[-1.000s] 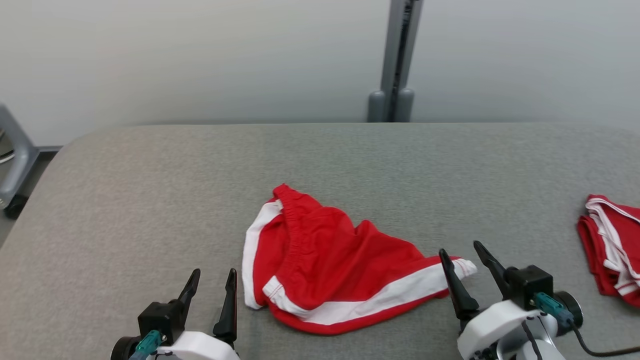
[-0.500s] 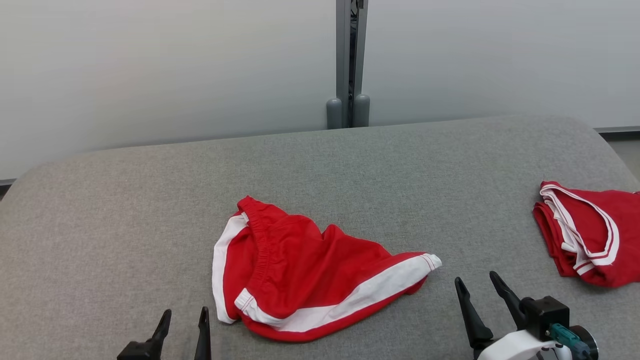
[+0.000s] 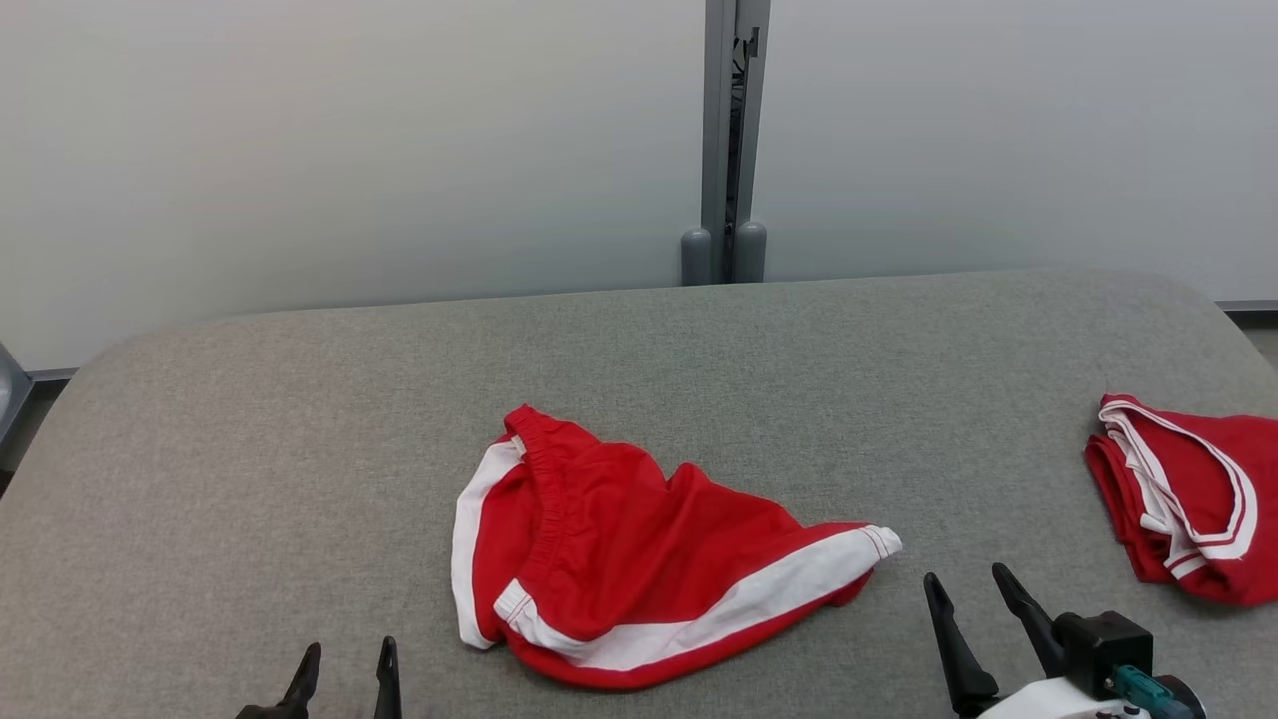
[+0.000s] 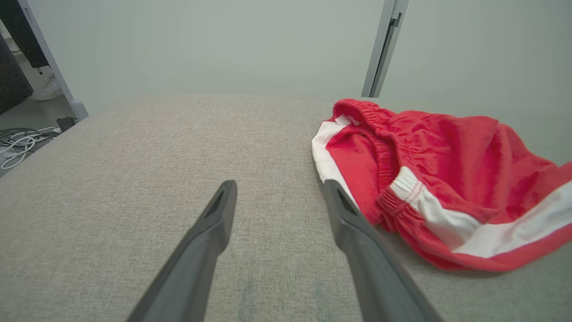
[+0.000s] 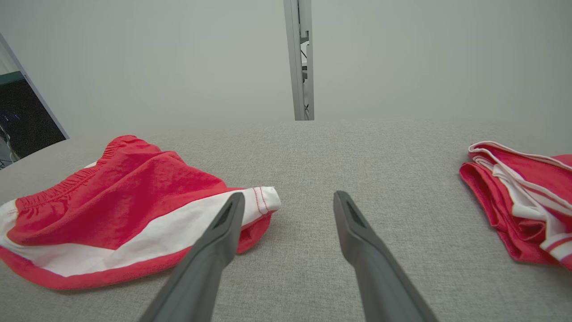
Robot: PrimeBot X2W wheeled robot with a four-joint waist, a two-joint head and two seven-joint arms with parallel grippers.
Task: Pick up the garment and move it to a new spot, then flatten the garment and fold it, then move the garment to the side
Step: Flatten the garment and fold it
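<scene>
L tool & R tool both wide, empty; garment loose on desk.
Vs 1 s ago: cam shifted, tools sit lower in head view, R tool tips now clear of white hem. Garment crumpled at 12 o'clock, so flattening's next. Folded red pair at 2 o'clock.

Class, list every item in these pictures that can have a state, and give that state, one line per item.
red shorts: crumpled, not folded, lying in the middle of the table, not held.
second red garment: folded in layers, lying near the table's right end.
left tool: open, empty, near the shorts' waistband side.
right tool: open, empty, near the shorts' white-striped corner.
</scene>
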